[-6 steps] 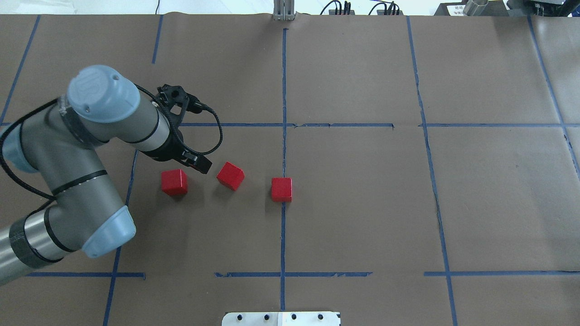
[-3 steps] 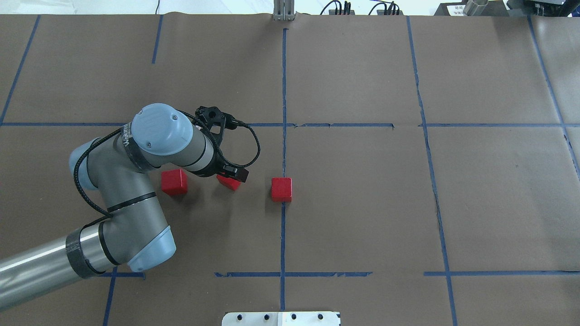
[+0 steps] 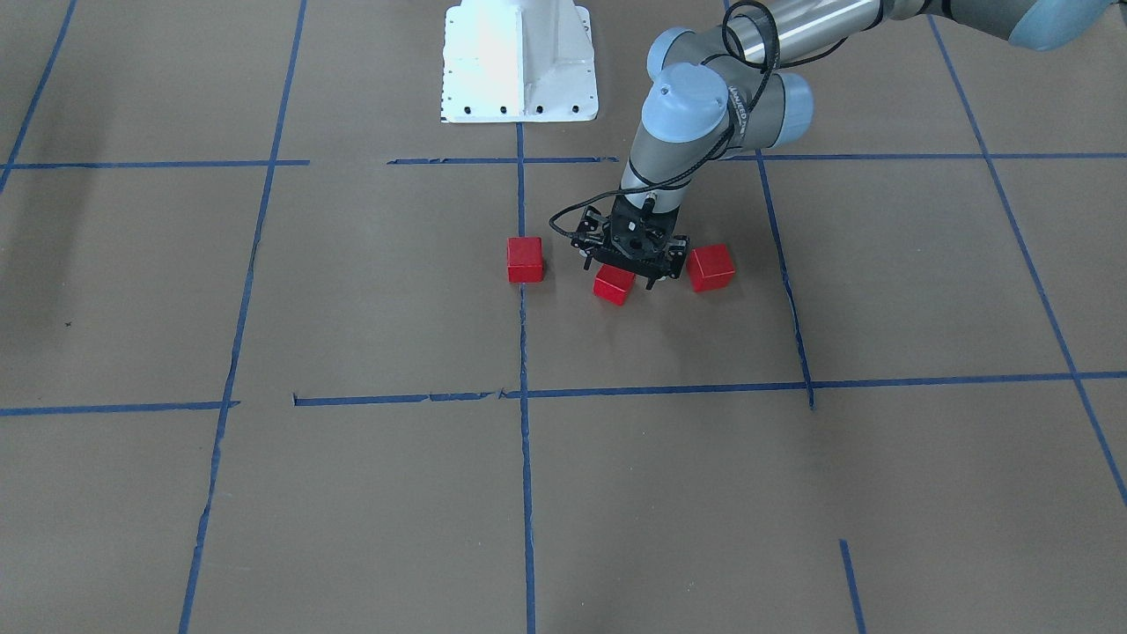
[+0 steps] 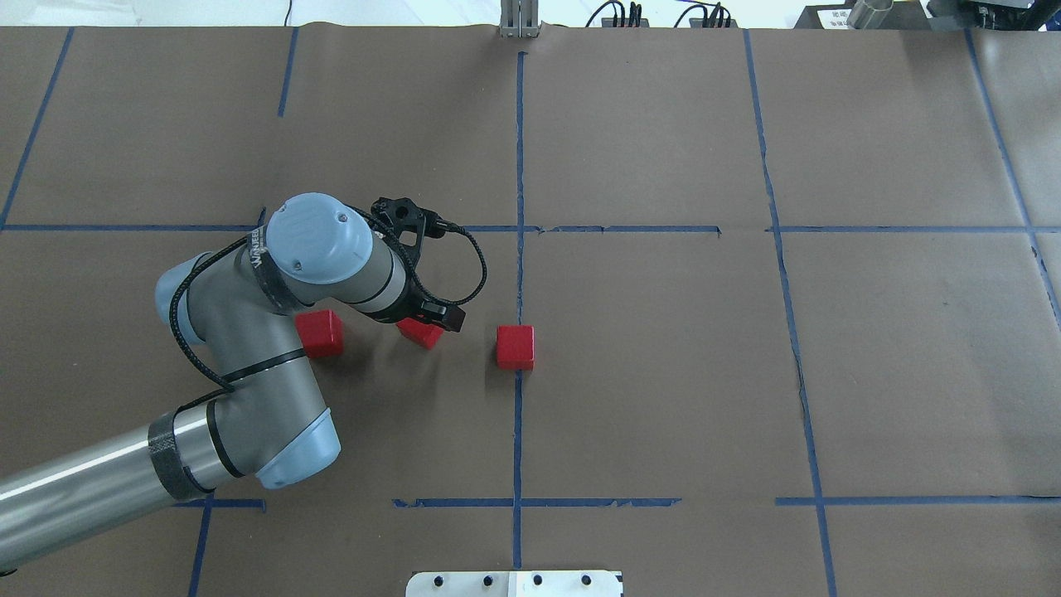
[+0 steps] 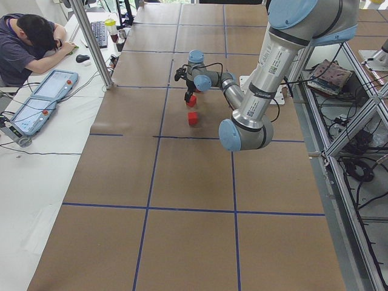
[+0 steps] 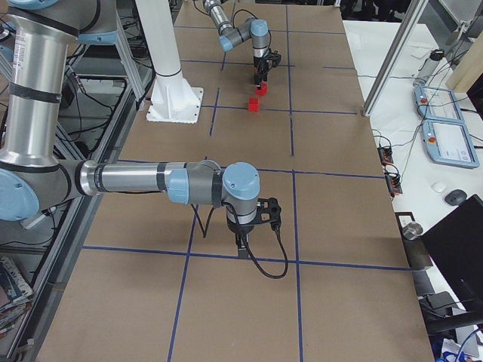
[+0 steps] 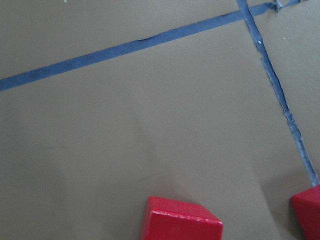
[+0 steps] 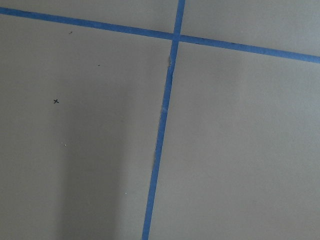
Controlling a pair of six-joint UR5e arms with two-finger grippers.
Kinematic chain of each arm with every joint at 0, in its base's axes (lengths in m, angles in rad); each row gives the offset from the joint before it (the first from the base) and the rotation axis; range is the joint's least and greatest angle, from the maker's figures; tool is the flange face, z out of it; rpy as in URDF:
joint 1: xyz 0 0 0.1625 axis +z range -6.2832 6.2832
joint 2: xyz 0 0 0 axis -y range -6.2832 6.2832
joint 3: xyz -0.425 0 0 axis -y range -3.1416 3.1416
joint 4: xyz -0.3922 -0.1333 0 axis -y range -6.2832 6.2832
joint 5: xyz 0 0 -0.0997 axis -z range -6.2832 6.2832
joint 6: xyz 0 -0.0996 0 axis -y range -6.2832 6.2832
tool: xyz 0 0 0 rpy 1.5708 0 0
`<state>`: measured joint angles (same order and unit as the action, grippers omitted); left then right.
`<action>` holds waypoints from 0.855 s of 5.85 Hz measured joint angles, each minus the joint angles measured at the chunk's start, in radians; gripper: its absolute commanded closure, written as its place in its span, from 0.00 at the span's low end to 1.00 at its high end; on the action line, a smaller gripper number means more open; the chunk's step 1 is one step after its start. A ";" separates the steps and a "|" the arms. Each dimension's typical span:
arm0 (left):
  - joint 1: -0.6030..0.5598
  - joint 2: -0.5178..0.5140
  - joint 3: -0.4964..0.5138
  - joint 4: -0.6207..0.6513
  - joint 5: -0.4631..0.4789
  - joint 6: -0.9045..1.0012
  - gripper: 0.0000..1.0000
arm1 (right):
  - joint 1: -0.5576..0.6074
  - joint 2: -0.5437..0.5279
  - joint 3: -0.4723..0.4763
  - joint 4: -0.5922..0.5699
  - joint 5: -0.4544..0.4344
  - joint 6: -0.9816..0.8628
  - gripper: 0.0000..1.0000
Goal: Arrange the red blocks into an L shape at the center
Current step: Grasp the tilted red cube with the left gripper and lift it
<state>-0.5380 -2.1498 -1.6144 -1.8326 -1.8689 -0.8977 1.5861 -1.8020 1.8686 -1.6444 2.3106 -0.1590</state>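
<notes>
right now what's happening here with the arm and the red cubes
The left gripper is down over the middle red block, jaws apparently open on either side of it, nothing lifted. The three blocks lie in a loose row, apart: the inner red block sits on the centre blue tape line, the outer red block beside the arm. No L yet. The right gripper hangs far from all three.

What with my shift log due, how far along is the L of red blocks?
Done: one red block sits on the center tape line. In hand: the left gripper is down at the middle block; it has not closed on it yet. Left: that block and the outer block stand apart in a row, so no L is formed yet.
</notes>
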 measured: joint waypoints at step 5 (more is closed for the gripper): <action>0.017 -0.025 0.043 0.009 -0.002 -0.003 0.74 | 0.000 0.000 0.000 0.000 0.001 0.001 0.00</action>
<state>-0.5210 -2.1745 -1.5714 -1.8235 -1.8711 -0.9007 1.5861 -1.8024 1.8685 -1.6444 2.3116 -0.1580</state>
